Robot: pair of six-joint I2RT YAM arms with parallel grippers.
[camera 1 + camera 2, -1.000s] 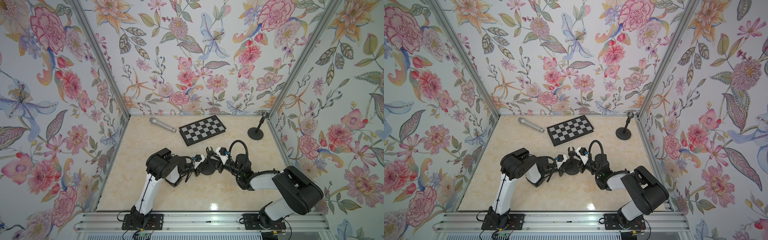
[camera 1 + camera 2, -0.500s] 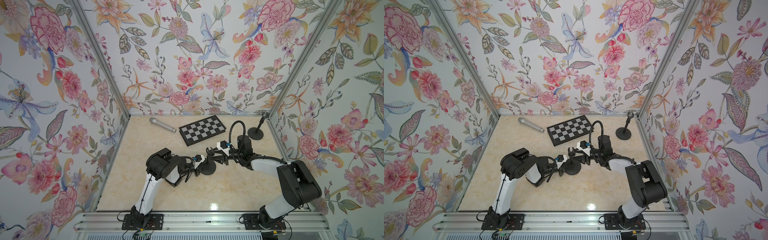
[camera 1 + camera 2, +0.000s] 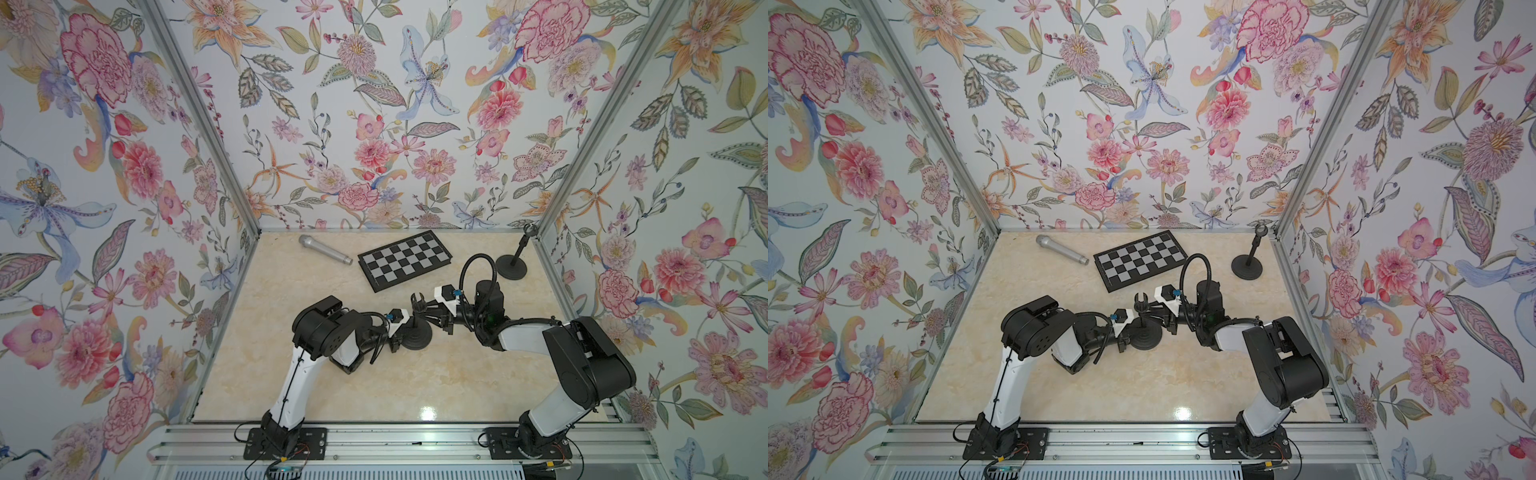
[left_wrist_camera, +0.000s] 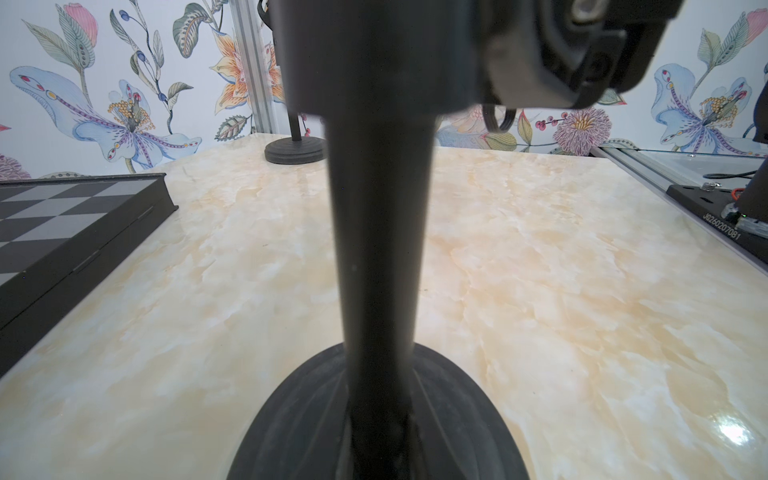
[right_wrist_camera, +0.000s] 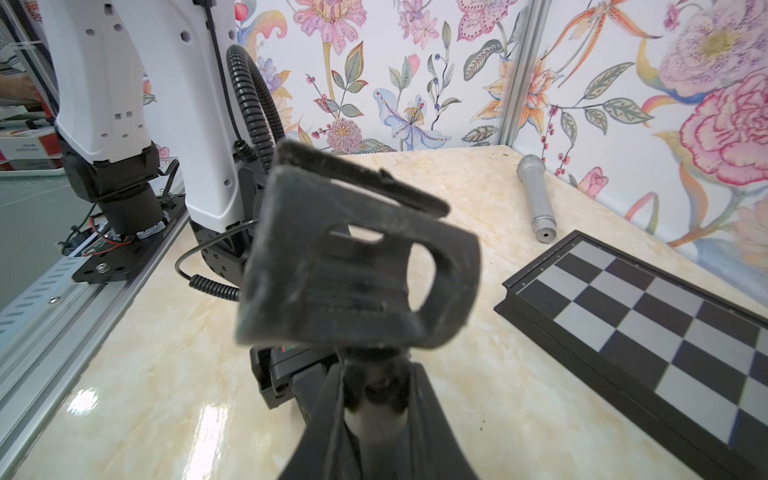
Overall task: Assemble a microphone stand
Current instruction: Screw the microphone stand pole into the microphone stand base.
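Observation:
A black microphone stand stands mid-table on its round base [image 3: 417,337] [image 3: 1144,337]. My left gripper [image 3: 402,328] is shut on its pole [image 4: 378,249] low down, just above the base [image 4: 291,424]. My right gripper [image 3: 428,313] [image 5: 376,411] is shut on the stand's neck right under the black clip [image 5: 357,266] [image 3: 418,300]; its fingers [image 5: 324,419] flank the black neck. A silver microphone [image 3: 324,249] [image 3: 1061,249] [image 5: 536,199] lies at the back left, away from both grippers.
A folded chessboard [image 3: 405,259] [image 3: 1140,262] [image 5: 648,328] [image 4: 62,232] lies just behind the grippers. A second black stand [image 3: 512,266] [image 3: 1246,266] [image 4: 295,149] is upright in the back right corner. Flowered walls close three sides; a metal rail [image 3: 374,440] runs along the front.
My right gripper stayed at the top of the stand and closed under the clip. The left gripper kept its hold and place.

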